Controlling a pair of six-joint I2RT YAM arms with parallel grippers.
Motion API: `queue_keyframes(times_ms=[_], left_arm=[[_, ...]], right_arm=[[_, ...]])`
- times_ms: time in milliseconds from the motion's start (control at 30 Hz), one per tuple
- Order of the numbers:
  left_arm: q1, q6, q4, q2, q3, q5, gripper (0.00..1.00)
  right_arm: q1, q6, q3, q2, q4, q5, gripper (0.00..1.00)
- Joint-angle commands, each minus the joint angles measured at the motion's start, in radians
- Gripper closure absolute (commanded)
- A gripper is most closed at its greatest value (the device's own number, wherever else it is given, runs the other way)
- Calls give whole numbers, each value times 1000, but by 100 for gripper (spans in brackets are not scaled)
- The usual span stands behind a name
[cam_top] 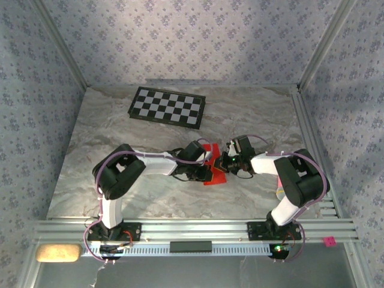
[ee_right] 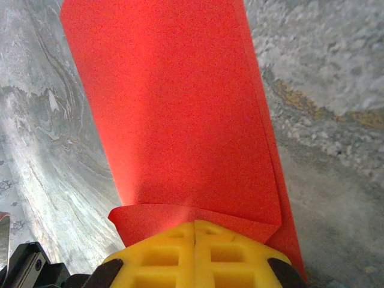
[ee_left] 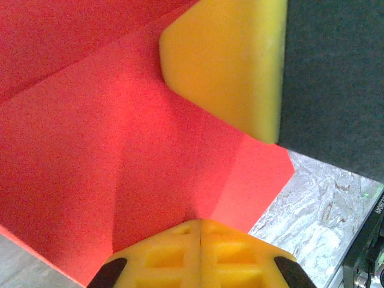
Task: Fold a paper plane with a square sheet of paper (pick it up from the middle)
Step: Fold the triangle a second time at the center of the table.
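Mid-table between the two arms: both grippers closed and down on the creased bright red sheet of paper [cam_top: 215, 178]

Fingertips of the left gripper [ee_left: 200, 243] are together with nothing visibly pinched, same for the right gripper [ee_right: 195, 243]. Looks like pressing rather than gripping, can't be sure though. The right wrist cam gives what the overhead can't: the folded strip's long axis runs straight away from the right fingertips, layered edge on its right, flat on the grey marbled tabletop [ee_right: 336, 90]. The left wrist cam adds a diagonal crease and the other arm's yellow pad [ee_left: 228, 66] over the paper. Both arms are about equally near, so I'd guess the next crease follows that axis.
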Motion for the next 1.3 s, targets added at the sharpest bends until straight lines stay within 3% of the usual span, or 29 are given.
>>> queue_keyframes(times_ms=[0,800,1033,1267], left_arm=[[-19,11,-62,-31,-40,-1,94],[-31,-45,26,-156,-196,25,93],[-6,-40,70,-236,-159,67,92],[40,-30,68,-151,-64,59,92]], right_arm=[[-7,0,-38,46,-95,90,100],[-11,-4,-38,40,-98,84,100],[-10,-1,-35,35,-96,78,100],[-9,1,-38,31,-96,82,100]])
